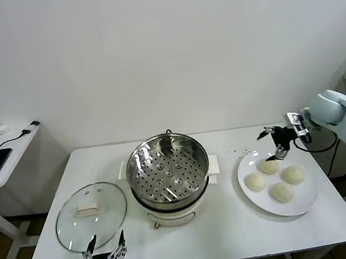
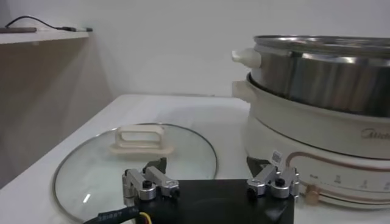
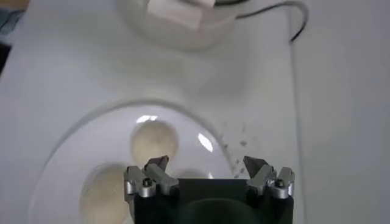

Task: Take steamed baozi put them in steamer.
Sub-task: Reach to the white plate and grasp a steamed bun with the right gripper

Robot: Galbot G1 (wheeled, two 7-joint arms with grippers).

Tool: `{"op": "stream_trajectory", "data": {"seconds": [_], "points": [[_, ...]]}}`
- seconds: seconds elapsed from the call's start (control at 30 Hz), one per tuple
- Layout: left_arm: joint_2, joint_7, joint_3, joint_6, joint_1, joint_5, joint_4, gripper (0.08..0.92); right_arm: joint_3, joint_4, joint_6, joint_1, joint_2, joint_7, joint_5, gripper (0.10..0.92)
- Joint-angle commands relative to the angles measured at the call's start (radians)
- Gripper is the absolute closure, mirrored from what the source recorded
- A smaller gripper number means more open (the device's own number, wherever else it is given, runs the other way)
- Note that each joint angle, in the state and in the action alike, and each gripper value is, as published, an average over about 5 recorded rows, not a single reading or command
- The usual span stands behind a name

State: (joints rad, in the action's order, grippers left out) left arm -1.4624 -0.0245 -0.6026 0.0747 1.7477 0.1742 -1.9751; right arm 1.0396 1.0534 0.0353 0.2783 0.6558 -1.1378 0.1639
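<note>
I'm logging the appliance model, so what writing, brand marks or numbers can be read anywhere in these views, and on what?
Steamer, white base: pale brand lettering at the picture's edge, cut off and too faint to read.
Same base, by the control knob: small dial markings, too small to read.
Glass lid, plate, baozi, table: no text visible.

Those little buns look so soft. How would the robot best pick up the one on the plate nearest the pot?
Probably from straight above, open fingers closing gently on opposite sides of the bun at its widest part. It is a smooth dome lying flat on the plate, with neighbours close beside it, and the right gripper hangs open above the back of the plate.
</note>
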Motion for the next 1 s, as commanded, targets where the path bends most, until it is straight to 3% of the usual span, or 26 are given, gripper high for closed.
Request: {"op": "stream_trajectory", "data": {"seconds": [0.03,0.63,1.0], "points": [[-0.004,-0.005,-0.002,-0.006,-0.006,-0.004,0.015,0.177,0.25,-0.223,-0.008,0.092,0.131,-0.084,-0.024,0.203],[-0.006,-0.004,0.006,-0.012,-0.005,-0.017,0.041,0.177,-0.104,-0.493,-0.012,-0.203,0.322,0.079,-0.241,0.203],[-0.01,-0.004,0.013,-0.015,-0.002,-0.029,0.047,0.177,-0.132,-0.491,-0.023,-0.215,0.331,0.064,-0.204,0.229]]}}
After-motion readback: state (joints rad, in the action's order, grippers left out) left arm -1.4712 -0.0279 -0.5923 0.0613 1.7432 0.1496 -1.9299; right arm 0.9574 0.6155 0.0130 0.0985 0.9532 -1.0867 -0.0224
